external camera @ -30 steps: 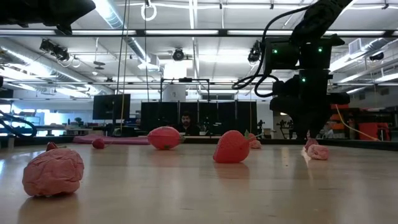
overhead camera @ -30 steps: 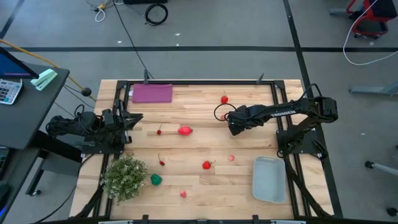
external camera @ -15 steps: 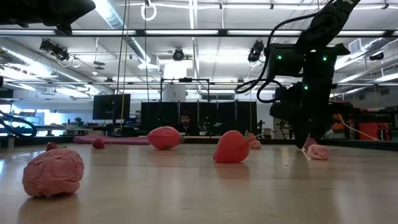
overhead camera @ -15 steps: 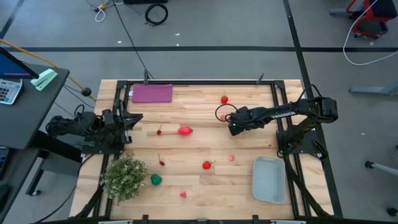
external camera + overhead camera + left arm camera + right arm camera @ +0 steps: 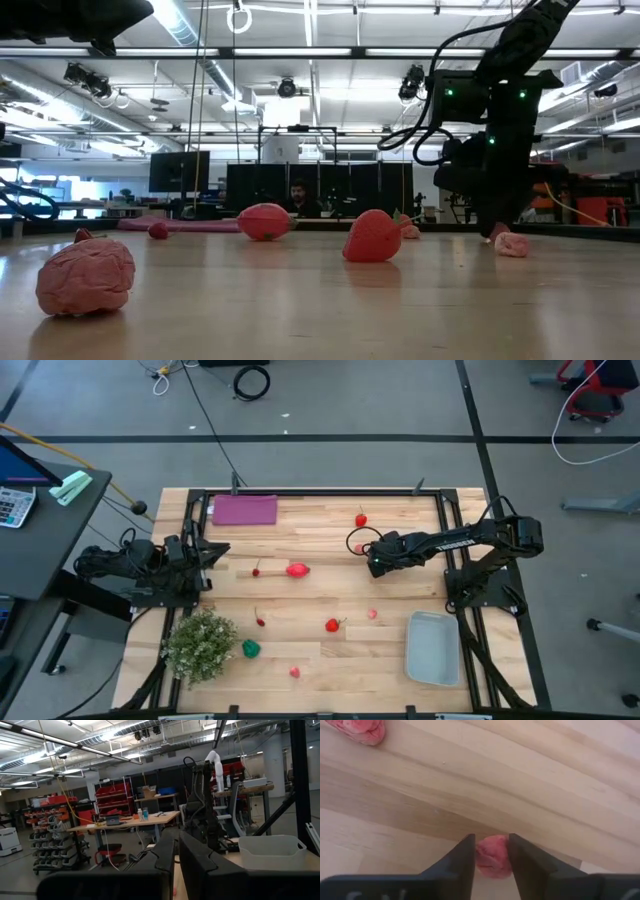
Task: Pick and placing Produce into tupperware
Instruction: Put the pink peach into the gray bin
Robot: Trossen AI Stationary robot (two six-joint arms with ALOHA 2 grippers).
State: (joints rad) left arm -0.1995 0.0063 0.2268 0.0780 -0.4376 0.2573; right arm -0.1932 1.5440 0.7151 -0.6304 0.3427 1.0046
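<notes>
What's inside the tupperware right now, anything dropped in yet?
In the high view the tupperware shows only its own pale floor, with no produce inside. The right pincer has a pink piece between its fingers, down at the tabletop.

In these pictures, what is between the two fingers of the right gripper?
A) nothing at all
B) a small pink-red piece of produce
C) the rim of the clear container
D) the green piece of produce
B: the right wrist view shows the right gripper with its two dark fingers on either side of a small pink-red produce piece on the wooden table.
</notes>
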